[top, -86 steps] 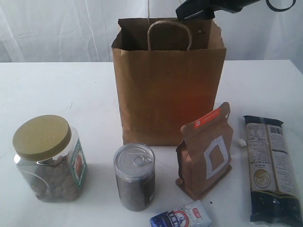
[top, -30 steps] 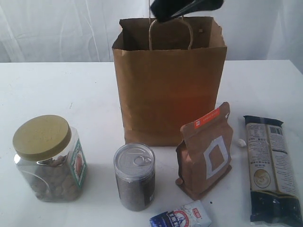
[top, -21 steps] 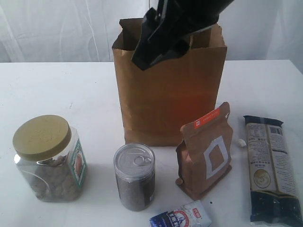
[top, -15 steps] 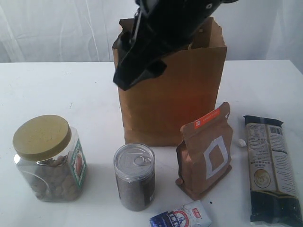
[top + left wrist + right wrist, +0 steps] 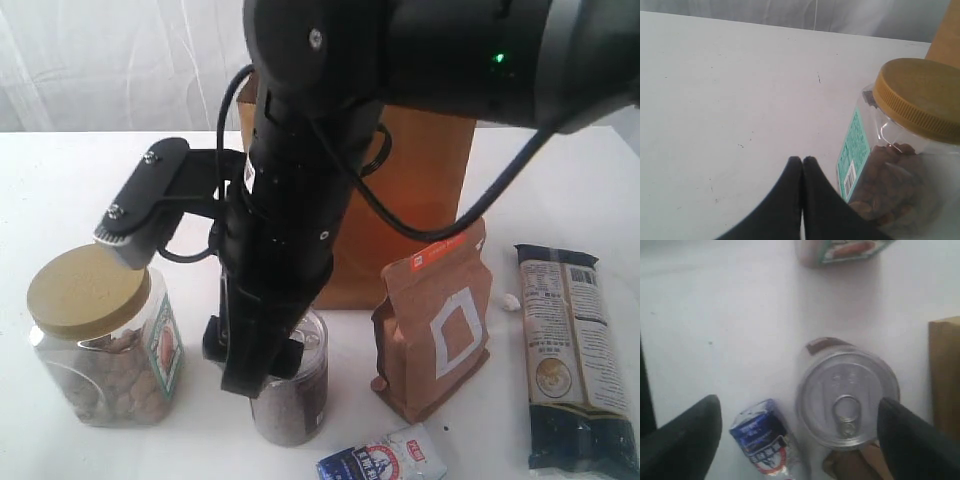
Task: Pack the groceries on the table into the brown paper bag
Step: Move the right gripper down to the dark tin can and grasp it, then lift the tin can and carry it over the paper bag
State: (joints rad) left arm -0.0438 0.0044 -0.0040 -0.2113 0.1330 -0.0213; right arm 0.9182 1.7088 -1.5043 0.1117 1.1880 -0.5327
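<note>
A large white tabletop [image 5: 80, 170] with a few small specks fills the scene, and a white curtain [image 5: 100, 60] hangs behind it. The brown paper bag [image 5: 425, 170] stands upright behind the right arm [image 5: 320, 180], which covers its mouth, so what is inside cannot be told. The clear jar with tan lid [image 5: 95, 345] holds brown nut-like pieces and wears a green label. It stands just beside the left gripper [image 5: 802, 162], whose fingers are pressed together over bare table with nothing between them.

The right gripper [image 5: 799, 407] hangs above the dark pull-tab can [image 5: 846, 392], its fingers [image 5: 685, 435] spread wide and gripping nothing. The can stands upright with its lid sealed and dark contents showing through its wall. From the wrist it sits in the gap between the fingers, nearer to one of them; whether that finger touches the rim cannot be told. The small blue-white packet [image 5: 762, 440] lies flat under the same gap, just beside the can. On the side of the gripper away from the jar, the brown window pouch [image 5: 435, 320] stands upright. Beyond the pouch, well apart from the gripper, the long dark packet [image 5: 570, 360] lies flat.
</note>
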